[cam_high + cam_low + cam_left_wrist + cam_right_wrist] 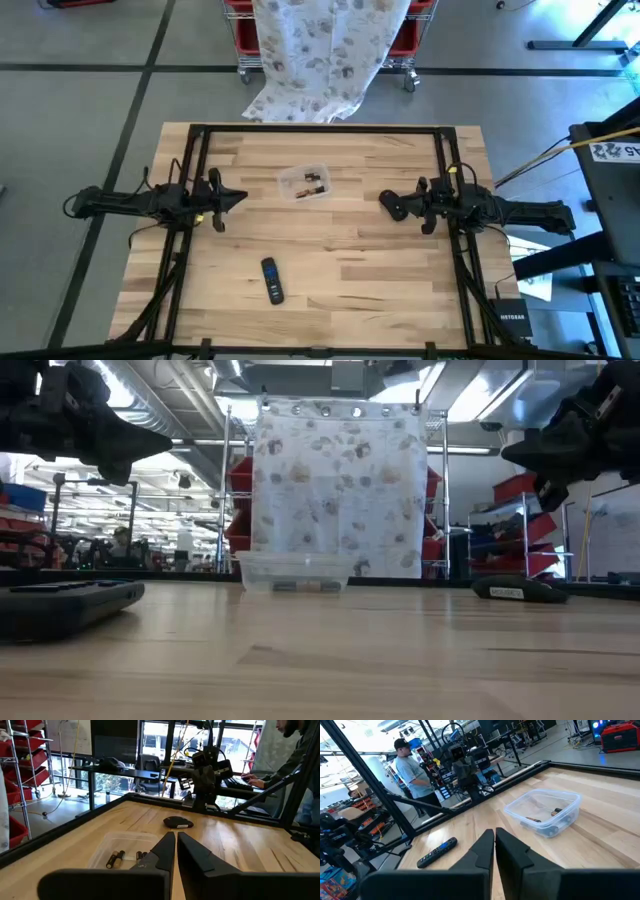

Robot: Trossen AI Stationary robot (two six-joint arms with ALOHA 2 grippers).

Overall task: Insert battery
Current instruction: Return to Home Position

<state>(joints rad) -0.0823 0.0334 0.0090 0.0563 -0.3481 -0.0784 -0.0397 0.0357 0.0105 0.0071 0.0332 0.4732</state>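
Note:
A clear plastic container (pixel 305 183) stands on the table's far middle with batteries (pixel 116 859) lying loose in it; it also shows in the right wrist view (pixel 545 812) and the low view (pixel 295 572). A black remote (pixel 272 280) lies flat near the front middle, buttons up (pixel 437 852). My left gripper (pixel 240 197) hovers shut above the table, left of the container. My right gripper (pixel 385 202) hovers shut to the container's right. Neither holds anything.
A small black oval piece (pixel 178 822) lies on the table below my right gripper (pixel 520 590). The black frame rails (pixel 320 128) run along the table's far edge and sides. A person (pixel 412 770) stands beyond the left side, another (pixel 295 750) beyond the right.

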